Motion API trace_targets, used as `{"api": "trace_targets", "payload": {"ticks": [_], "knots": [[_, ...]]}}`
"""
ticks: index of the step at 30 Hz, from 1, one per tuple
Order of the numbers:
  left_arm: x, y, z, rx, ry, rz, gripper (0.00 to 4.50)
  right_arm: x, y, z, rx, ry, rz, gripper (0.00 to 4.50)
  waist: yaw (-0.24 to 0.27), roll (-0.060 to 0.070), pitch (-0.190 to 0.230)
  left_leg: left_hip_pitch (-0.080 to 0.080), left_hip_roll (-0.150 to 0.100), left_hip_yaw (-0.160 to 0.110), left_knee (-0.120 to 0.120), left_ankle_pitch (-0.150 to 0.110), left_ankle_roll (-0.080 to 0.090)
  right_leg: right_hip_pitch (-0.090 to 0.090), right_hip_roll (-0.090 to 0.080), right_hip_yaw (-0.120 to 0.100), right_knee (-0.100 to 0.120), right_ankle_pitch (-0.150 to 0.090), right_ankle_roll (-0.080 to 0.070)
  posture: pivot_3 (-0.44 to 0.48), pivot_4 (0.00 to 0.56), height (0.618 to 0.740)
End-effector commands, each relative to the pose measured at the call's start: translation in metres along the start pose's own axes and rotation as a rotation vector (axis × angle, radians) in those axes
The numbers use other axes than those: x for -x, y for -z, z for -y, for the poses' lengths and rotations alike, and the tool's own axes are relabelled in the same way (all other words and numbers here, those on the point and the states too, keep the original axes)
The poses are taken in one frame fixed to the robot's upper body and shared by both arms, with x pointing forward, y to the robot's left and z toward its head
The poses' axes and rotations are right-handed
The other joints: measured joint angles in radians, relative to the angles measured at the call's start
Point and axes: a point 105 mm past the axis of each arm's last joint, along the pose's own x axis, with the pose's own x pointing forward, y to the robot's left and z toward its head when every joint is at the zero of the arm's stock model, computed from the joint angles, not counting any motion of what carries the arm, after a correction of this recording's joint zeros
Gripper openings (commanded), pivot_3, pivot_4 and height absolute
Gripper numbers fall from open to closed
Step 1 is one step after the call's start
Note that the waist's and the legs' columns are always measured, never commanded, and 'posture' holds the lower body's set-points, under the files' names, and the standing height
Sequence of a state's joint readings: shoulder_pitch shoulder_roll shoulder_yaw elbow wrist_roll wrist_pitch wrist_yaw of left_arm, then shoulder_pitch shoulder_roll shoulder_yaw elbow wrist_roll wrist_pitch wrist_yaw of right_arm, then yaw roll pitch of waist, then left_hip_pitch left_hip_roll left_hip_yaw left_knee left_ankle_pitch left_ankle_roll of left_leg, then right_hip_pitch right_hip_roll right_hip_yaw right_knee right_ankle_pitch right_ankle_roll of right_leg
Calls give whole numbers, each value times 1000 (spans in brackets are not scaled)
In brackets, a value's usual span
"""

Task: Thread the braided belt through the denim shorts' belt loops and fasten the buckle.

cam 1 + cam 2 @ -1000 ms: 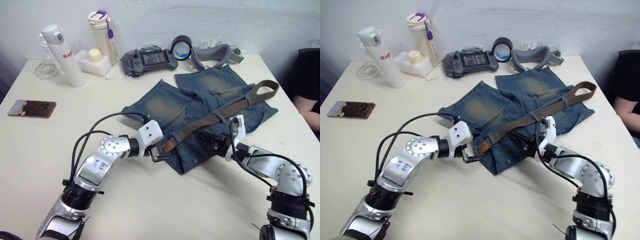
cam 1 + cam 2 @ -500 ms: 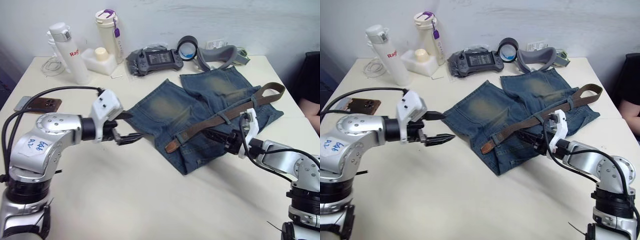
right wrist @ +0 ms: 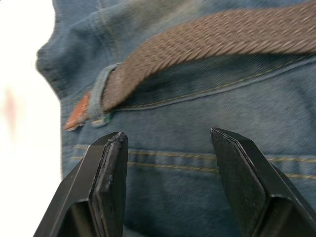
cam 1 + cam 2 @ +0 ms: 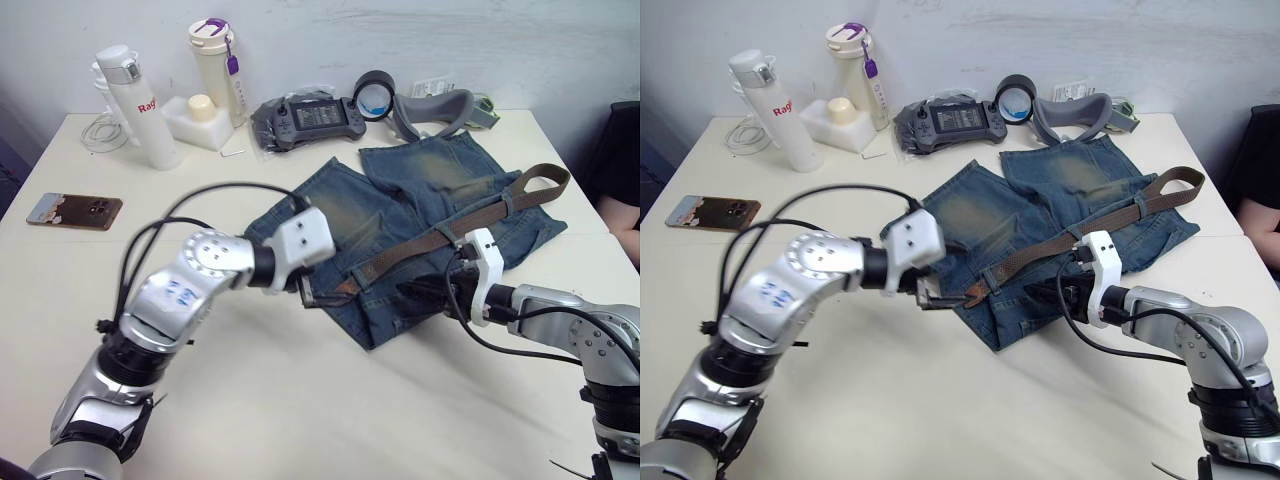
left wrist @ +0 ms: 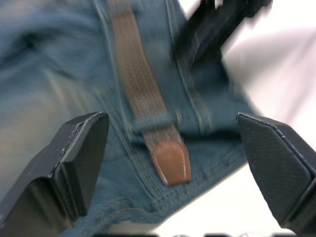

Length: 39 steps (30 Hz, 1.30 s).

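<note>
We see the faded blue denim shorts point(image 4: 420, 220) lying flat on the pale desk point(image 4: 300, 400), right in front of both of our grippers. The long dark brown braided belt point(image 4: 450, 225) runs across the waistband. It already goes under some of the small blue belt loops point(image 3: 100, 91), and one loop sits just behind the belt's tan leather tip point(image 5: 170, 160).

Our left gripper point(image 5: 173, 148) is wide open and holds nothing. The leather tip lies right between its two black fingers, a little way ahead of them. The tip pokes out past the last loop near the corner of the shorts.

Our right gripper point(image 3: 165, 163) is only partly open, and it holds nothing. It hovers just over the waistband, and the belt lies a bit beyond its fingers.

So we think a good part of the threading is done. The far end of the belt curls into a loop point(image 4: 540, 180) past the other side of the shorts, well away from both grippers. We cannot pick out the silver buckle there, so we cannot tell where it is.

What is left, as we judge it: pull the belt along, bring the two ends together, and close the buckle. That last part is not done yet.
</note>
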<state>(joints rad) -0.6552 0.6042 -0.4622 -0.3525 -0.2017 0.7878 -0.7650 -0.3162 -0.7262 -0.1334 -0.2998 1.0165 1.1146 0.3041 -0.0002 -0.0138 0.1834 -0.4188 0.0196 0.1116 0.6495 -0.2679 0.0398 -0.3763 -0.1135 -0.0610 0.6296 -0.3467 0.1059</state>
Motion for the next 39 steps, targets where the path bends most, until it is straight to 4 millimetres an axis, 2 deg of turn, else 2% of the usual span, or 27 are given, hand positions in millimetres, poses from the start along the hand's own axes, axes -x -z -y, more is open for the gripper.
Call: {"api": "trace_targets", "payload": {"ticks": [1, 8, 15, 19, 24, 27, 28, 33, 36, 38, 39], "knots": [[-4, -4, -8, -75, -66, 3, 4500, 7, -8, -1, 44, 17, 48, 2864, 1, 0, 0, -1, 0, -1, 0, 0, 0, 0, 0, -1, 0, 0, 0, 0, 150, 740], [-34, -2, -5, -149, -137, -1, 4500, 8, -10, 1, 50, 39, 58, 2864, 10, 0, 0, -2, -1, -2, 2, 0, 2, 0, -1, -2, 0, 1, 1, 0, 150, 740], [-35, 7, -18, -186, -245, -63, 4500, 11, -16, 4, 67, 57, 67, 2864, 13, 0, 0, -2, -1, -2, 2, 0, 2, 0, -1, -2, 0, 1, 1, 0, 150, 740], [-31, 7, -25, -156, -294, -50, 3557, 13, -17, 2, 98, 50, 48, 2944, 15, 0, 0, -2, -1, -2, 3, 0, 2, 0, -1, -1, 0, 1, 1, 0, 150, 740], [-25, 5, -25, -166, -291, -39, 1399, 16, -19, 3, 169, 54, 23, 2944, 20, 0, 0, -2, -1, -2, 3, 0, 2, 0, -1, -2, 0, 1, 1, 0, 150, 740], [-11, 7, -25, -162, -312, -52, 188, 17, -23, 10, 206, 88, 21, 2944, 18, 0, 0, -2, -1, -2, 3, 0, 3, 0, -1, -1, 0, 1, 1, 0, 150, 740], [-7, 8, -26, -162, -320, -58, 79, 17, -25, 12, 217, 94, 21, 2944, 16, 0, 0, -2, -1, -2, 3, 0, 3, 0, -1, -1, 1, 1, 1, 0, 150, 740], [20, 15, -29, -166, -371, -105, 79, 13, -26, 27, 241, 135, 5, 2944, 10, 0, 0, -2, -1, -2, 3, 0, 2, 0, -1, -2, 1, 1, 1, 0, 150, 740], [36, 22, -28, -163, -393, -145, 0, 8, -16, 41, 223, 176, -51, 2066, 5, 0, 0, -2, -1, -2, 4, 0, 2, 0, -1, -1, 1, 1, 1, 0, 150, 740], [49, 31, -28, -151, -412, -182, 0, 6, -7, 45, 193, 178, -93, 1191, -1, 0, 0, -2, -1, -2, 3, 0, 2, 0, -1, -1, 1, 1, 1, 0, 150, 740], [57, 37, -29, -144, -427, -200, 0, 4, -5, 46, 178, 173, -102, 614, -2, 0, 0, -2, -1, -2, 3, 0, 2, 0, -1, -1, 0, 1, 1, 0, 150, 740]]}}
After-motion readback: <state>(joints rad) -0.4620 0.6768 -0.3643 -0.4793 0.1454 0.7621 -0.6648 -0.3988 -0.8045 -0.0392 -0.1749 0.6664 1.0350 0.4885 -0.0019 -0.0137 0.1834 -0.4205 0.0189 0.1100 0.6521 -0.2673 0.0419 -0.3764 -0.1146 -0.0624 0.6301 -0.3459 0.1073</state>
